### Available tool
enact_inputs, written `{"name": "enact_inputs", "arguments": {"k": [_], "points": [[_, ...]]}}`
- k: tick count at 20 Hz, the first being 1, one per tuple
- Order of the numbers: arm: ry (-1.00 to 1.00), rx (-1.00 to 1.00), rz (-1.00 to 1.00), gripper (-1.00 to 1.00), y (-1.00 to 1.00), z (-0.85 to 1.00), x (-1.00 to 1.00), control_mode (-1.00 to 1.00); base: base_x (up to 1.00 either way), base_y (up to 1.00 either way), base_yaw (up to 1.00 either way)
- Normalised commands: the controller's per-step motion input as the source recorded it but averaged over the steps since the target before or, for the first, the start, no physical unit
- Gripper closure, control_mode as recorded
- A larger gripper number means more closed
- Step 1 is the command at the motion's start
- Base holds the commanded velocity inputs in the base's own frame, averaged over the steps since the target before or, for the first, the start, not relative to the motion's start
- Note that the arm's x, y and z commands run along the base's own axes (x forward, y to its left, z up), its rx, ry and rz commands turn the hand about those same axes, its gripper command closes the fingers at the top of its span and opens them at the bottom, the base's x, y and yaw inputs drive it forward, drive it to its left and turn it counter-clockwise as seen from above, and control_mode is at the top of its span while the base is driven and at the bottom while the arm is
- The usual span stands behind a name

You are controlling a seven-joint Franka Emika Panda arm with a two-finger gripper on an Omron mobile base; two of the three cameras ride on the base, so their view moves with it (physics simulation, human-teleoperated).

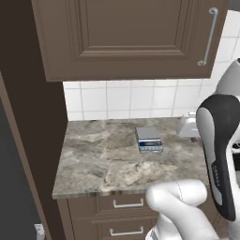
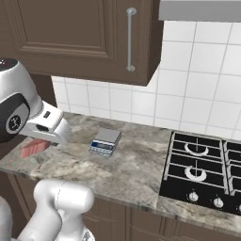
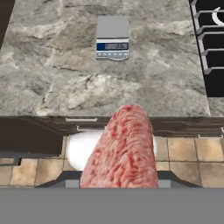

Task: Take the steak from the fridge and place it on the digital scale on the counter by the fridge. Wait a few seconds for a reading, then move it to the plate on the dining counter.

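The steak (image 3: pixel 121 148) is a pinkish-red marbled slab held in the gripper (image 3: pixel 119 181), whose jaws are clenched on its near end; in the hand view it rises from the bottom middle of the picture and its long axis runs straight away from the hand, its rounded far end pointing toward the counter (image 3: pixel 65 78) and roughly at the digital scale (image 3: pixel 112 38) beyond. It hangs in the air in front of the counter's front edge, over the tiled floor (image 3: pixel 188 162) and the brown drawer fronts (image 3: pixel 35 135), not touching the stone. In the right base view the steak (image 2: pixel 34 148) shows as a small red block sticking out below the white hand, its length lying close to level and slanted a little toward the counter's left end. The arm's dark-and-white wrist (image 2: pixel 19 110) is bent over at the left of that view, with the hand reaching forward and slightly downward toward the marble; in the left base view the forearm (image 1: pixel 220 150) stands upright at the right edge above a white elbow joint (image 1: pixel 176 199). The scale (image 1: pixel 149 139) lies flat near the middle of the counter, well apart from the steak, its blue-and-white panel facing the robot and its top bare. To its right in the right base view sits a black gas cooktop (image 2: pixel 200 172), and above the counter hang brown wall cabinets (image 2: pixel 84 37) against white tiles (image 2: pixel 197 80).
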Motion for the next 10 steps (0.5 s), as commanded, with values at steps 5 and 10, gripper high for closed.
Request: {"name": "enact_inputs", "arguments": {"k": [5, 10], "points": [[-0.03, -0.03, 0.04, 1.00, 0.00, -0.58, 0.87, -1.00, 0.00, 0.00, 0.00], [0.00, -0.01, 0.00, 1.00, 0.00, -0.82, 0.81, -1.00, 0.00, 0.00, 0.00]]}}
